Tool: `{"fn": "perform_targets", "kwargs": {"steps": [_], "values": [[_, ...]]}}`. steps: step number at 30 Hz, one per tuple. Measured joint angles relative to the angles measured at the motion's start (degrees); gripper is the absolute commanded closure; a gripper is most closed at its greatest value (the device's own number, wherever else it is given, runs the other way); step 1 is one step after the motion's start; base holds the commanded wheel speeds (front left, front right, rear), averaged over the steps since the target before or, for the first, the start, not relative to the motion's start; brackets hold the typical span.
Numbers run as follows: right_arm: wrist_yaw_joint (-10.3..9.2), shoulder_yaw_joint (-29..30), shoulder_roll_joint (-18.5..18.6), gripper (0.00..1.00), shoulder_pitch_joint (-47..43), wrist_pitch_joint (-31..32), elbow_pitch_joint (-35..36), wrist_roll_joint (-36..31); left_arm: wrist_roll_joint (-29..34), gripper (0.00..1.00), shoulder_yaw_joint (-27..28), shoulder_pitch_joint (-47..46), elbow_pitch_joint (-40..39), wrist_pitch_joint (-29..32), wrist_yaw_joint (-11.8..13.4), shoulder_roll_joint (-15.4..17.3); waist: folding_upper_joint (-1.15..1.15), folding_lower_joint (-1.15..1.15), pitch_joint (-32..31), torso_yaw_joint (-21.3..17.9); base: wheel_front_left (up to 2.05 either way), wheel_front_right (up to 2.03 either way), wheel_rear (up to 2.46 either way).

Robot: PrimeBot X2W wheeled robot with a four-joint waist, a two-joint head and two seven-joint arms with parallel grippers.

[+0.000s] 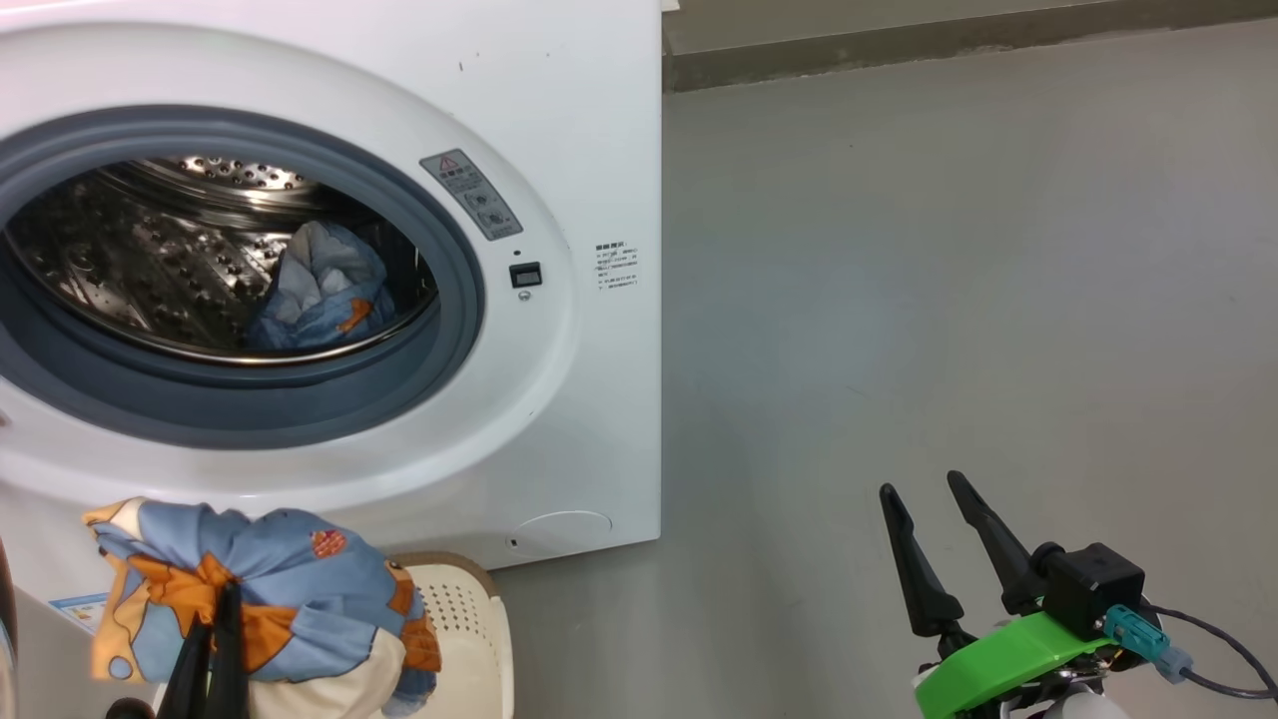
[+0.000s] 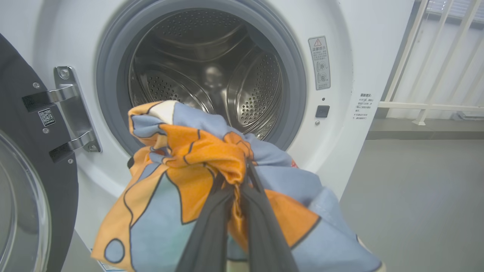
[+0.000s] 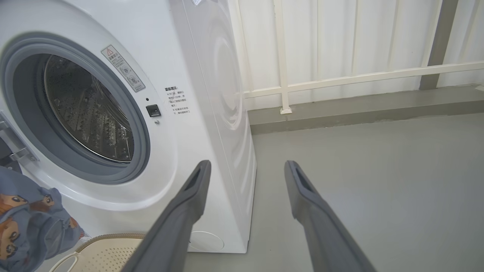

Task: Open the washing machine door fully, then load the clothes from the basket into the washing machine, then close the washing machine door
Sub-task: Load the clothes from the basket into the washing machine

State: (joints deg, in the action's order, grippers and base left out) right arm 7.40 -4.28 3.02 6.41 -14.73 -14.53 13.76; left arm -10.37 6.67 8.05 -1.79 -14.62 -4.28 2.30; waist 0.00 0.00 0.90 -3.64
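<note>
The washing machine (image 1: 599, 130) stands with its round opening uncovered. The washing machine door (image 2: 26, 158), black-rimmed, is swung out on its hinge at the left of the left wrist view. Some of the clothes (image 1: 321, 290), blue and pale, lie inside the steel drum (image 2: 211, 75). My left gripper (image 1: 215, 604) is shut on a blue, orange and cream bundle of clothes (image 1: 290, 589), held up below the opening and above the basket (image 1: 469, 619). In the left wrist view the bundle (image 2: 181, 162) hangs from the fingers (image 2: 211, 230). My right gripper (image 1: 921, 484) is open over the floor to the right.
Grey floor (image 1: 949, 250) stretches right of the machine. A low kerb with white railing (image 3: 340, 79) runs behind it. The basket (image 3: 109, 253) sits against the machine's foot, near its small round flap (image 1: 564, 529).
</note>
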Motion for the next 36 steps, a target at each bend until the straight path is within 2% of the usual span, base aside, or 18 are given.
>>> {"fn": "perform_targets", "kwargs": {"steps": [15,25,36], "values": [[0.0,-0.2,0.0,0.0,-0.5,0.0,0.5,0.0,-0.9,1.0,-0.9,-0.8,1.3,0.0,0.0,0.0,0.0,0.0,2.3,0.0,0.0,0.0,0.0],[0.0,-0.2,0.0,0.0,0.7,0.0,1.1,0.0,-1.5,1.0,-0.4,-8.1,2.5,0.0,-0.8,0.0,0.0,0.01,7.0,-0.1,0.0,0.0,0.0],[0.0,-0.4,0.0,0.0,4.5,0.0,2.3,-0.1,-0.3,1.0,3.0,-20.6,4.8,0.0,-2.5,-0.2,0.0,0.01,14.3,-0.5,0.0,0.0,0.0]]}}
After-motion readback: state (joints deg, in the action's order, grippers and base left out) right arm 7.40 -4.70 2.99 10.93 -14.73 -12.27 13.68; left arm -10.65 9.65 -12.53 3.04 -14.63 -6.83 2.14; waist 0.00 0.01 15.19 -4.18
